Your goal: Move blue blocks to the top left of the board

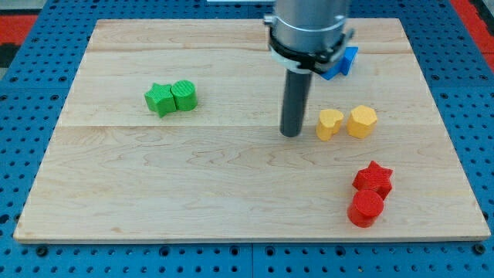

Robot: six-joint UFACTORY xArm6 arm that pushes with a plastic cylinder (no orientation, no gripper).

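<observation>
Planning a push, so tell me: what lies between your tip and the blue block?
Nothing: in the camera view only bare board separates my tip from the blue block.

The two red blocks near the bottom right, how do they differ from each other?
The red star block has pointed arms; the red round block has a smooth curved outline. The red star block sits nearer the view's top, the red round block nearer the bottom edge of the board. Both share the same red and appear to touch.
</observation>
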